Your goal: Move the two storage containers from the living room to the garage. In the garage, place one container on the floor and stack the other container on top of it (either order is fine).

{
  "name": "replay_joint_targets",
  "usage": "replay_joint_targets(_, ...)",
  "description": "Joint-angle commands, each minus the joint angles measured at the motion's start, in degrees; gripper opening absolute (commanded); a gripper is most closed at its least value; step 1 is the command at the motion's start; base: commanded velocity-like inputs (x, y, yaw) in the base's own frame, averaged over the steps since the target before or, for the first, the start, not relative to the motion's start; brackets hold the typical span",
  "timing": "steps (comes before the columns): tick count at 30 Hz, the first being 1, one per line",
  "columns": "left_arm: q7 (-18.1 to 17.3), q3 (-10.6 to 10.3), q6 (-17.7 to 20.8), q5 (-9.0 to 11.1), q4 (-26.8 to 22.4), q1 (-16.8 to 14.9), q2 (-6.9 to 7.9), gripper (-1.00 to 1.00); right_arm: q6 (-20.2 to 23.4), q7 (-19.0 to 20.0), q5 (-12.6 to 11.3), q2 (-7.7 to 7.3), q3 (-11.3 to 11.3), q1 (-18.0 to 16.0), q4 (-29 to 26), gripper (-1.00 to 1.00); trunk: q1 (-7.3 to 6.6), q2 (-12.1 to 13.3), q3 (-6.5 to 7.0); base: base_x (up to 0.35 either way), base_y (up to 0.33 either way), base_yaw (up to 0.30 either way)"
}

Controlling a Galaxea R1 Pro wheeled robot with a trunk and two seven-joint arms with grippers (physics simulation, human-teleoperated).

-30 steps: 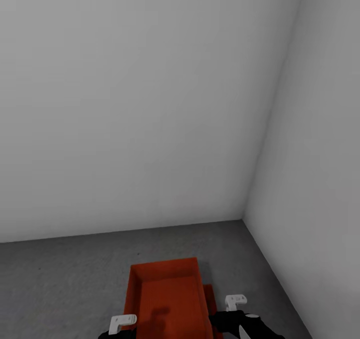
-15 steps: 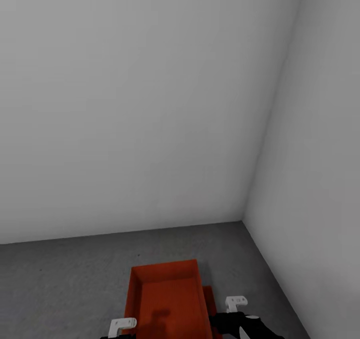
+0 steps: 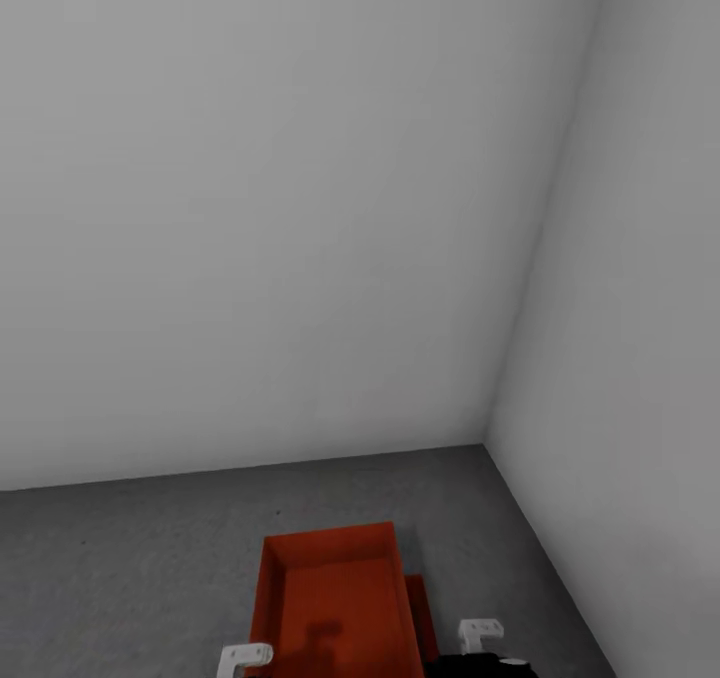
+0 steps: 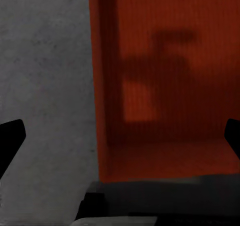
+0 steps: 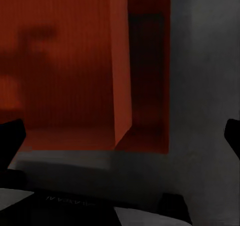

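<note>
Down on the garage floor (image 3: 130, 558) near the corner, one bin (image 3: 335, 598) sits on the other bin (image 3: 422, 613), offset leftward, so with my left tool (image 4: 120, 136) and right tool (image 5: 120, 136) both spread wide and empty, I judge I should withdraw straight, without nudging a wall.

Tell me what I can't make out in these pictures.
- Lower bin: head view, mostly covered by the upper bin; how squarely they stack is unclear.
- Upper bin's near end: head view, cut off by the bottom edge.
- Left gripper and right gripper: wrist views, only dark fingertips at the edges; neither clearly touches a bin.
</note>
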Motion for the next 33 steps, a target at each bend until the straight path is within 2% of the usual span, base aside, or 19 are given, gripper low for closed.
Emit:
replay_joint_targets(1,0.3,-0.5,-0.1,0.5,0.2,0.1,0.0,1.0,0.3,0.1,-0.1,-0.12,0.1,0.3,-0.1,1.0,-0.23,0.4,0.13,0.0,0.0,0.0)
replay_joint_targets(13,0.3,-0.3,-0.7,0.7,1.5,1.9,0.09,1.0,0.2,-0.1,-0.1,-2.11,0.1,5.5,0.0,1.0,-2.86,5.2,2.28,0.0,0.0,0.0)
replay_joint_targets(18,0.3,-0.3,-0.7,0.7,1.6,2.4,0.07,1.0,0.2,-0.1,-0.1,-2.48,0.0,6.5,0.0,1.0,-3.96,7.2,3.18,0.0,0.0,0.0)
replay_joint_targets(25,0.3,-0.3,-0.8,0.6,1.6,3.9,0.06,1.0,0.1,-0.1,-0.2,-4.1,0.0,8.3,0.2,1.0,-5.5,10.0,4.44,0.0,0.0,0.0)
replay_joint_targets(33,0.3,-0.4,-0.8,0.6,1.6,5.7,0.11,1.0,-0.5,-0.1,-0.1,-4.76,0.0,9.3,3.3,1.0,-7.25,13.2,5.87,0.0,0.0,0.0)
